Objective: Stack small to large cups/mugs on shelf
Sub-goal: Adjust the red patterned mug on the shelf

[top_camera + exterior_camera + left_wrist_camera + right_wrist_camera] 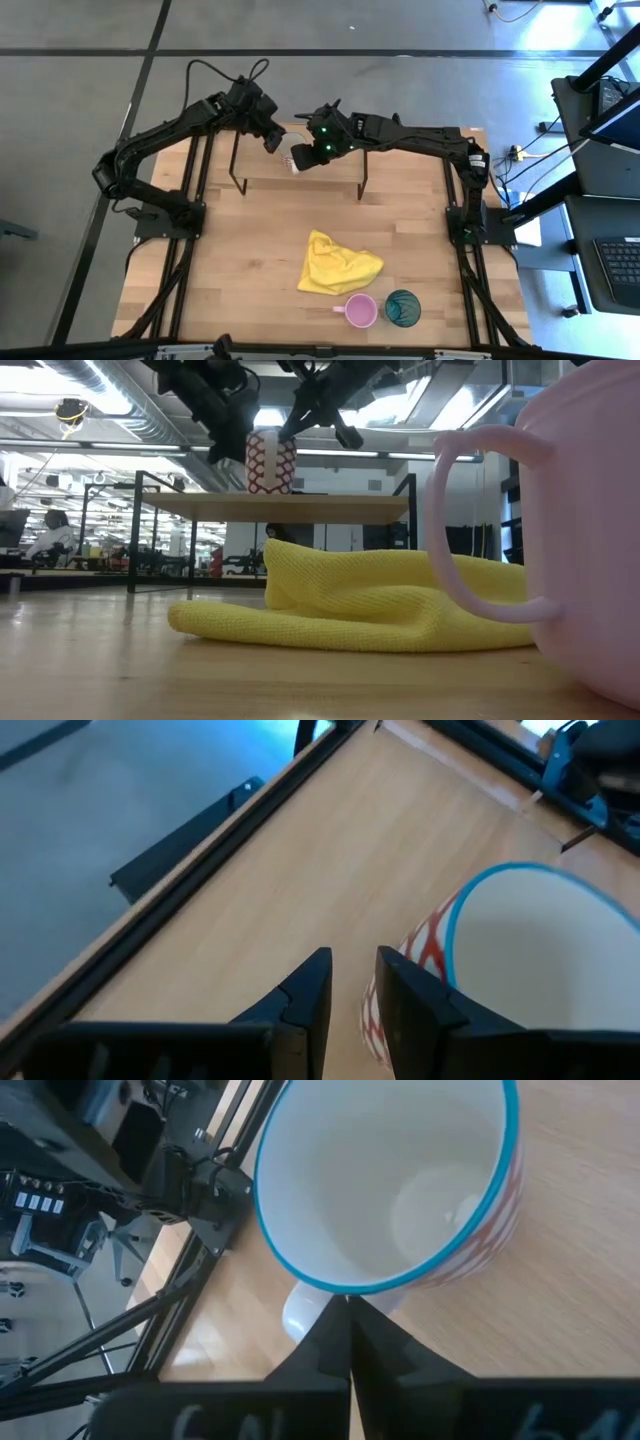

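- The white patterned mug (400,1190) stood empty on the shelf (300,507).
- Left pincer (350,995) hung slightly spread beside the mug; right pincer (348,1315), pressed together, sat at its handle.
- Pink mug (360,310) and teal tumbler (403,307) sat empty on the counter (250,260), well apart from the white mug.

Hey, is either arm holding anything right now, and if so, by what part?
Nothing is clearly held. The white patterned mug stands on the shelf. The right gripper, shut, sits at its handle; the left gripper is beside its wall.
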You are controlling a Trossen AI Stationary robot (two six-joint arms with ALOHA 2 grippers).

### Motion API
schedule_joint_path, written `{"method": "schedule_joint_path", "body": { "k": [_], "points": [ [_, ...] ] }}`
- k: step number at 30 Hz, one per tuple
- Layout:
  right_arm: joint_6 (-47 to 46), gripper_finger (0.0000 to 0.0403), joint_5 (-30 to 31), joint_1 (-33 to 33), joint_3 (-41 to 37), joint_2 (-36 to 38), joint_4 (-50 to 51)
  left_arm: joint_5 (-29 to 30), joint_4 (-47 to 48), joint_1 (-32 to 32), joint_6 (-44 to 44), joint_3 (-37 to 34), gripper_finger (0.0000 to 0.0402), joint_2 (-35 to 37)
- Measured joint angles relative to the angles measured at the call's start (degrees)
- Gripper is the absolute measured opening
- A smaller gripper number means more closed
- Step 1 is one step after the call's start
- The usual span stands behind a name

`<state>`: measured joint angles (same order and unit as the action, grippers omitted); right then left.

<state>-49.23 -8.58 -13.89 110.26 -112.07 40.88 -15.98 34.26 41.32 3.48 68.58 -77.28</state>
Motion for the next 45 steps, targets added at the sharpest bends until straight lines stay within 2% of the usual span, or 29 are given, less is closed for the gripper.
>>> {"method": "schedule_joint_path", "body": {
  "k": [15, 20, 25, 30, 37, 45],
  "points": [
    [-1.3, 0.0, 1.5, 0.4, 0.0, 0.0, -0.9, -2.6, -4.4, 0.3, 0.3, 0.0, 0.0076, -1.4],
    [-1.1, 0.0001, 2.1, 0.9, 0.0, 0.0, -0.6, 2.2, -2.4, 1.4, -3.7, 0.0, 0.0076, -2.3],
    [0.3, 0.0018, 2.3, 1.0, 0.0, 0.0, -0.9, 1.4, -1.0, 5.1, -4.0, 0.0, 0.0076, -0.4],
    [1.3, 0.0027, 2.1, 0.7, 0.0, 0.0, -0.9, 1.3, 5.2, 6.3, -4.1, 0.0, 0.0076, 3.4],
    [3.0, 0.0017, 1.5, -0.4, 0.0, 0.0, -0.8, 1.5, 9.4, 4.6, -2.1, 0.0, 0.0076, 7.1],
    [3.4, 0.0014, 1.0, -0.9, 0.0, 0.0, -0.8, 2.7, 9.8, -0.3, 0.2, 0.0, 0.0075, 5.8]
  ]
}}
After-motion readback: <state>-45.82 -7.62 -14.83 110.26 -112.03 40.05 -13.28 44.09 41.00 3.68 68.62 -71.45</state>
